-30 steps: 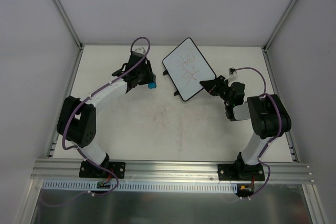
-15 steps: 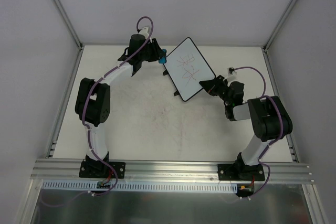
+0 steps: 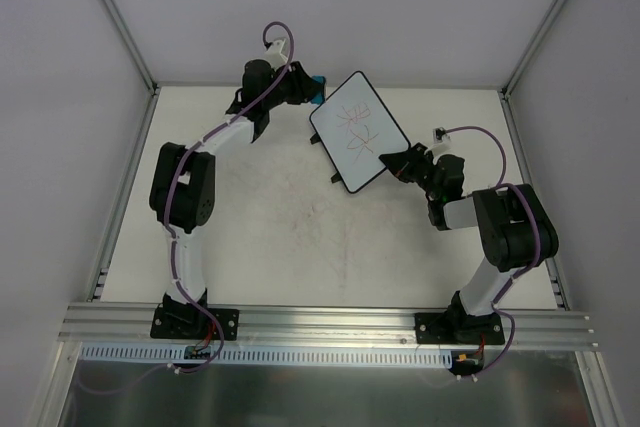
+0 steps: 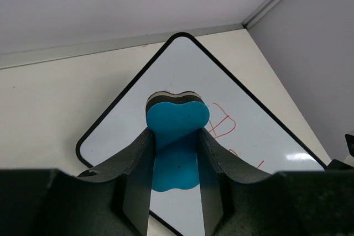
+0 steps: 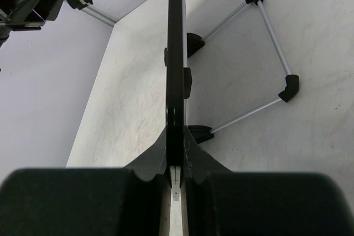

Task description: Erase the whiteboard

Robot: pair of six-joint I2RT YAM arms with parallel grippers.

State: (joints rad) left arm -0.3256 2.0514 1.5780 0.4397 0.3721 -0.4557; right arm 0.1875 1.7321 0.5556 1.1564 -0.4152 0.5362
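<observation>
Left gripper (image 4: 176, 135) clamps a small blue bone-shaped eraser (image 4: 177, 115) near the black-framed white whiteboard (image 3: 345, 107), gripped edge-on by the clenched right gripper (image 3: 402, 163) mid-surface (image 3: 300, 237). Red scribbles (image 3: 358, 133) look unwiped, so erasing seems not yet begun.

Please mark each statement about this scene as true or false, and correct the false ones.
1. The left gripper holds a blue eraser. True.
2. The right gripper is shut on the edge of the whiteboard. True.
3. The whiteboard is wiped clean. False: red scribbles show on it.
4. The blue eraser lies loose on the table. False: it is clamped in the left gripper, close to the whiteboard's far corner.
</observation>
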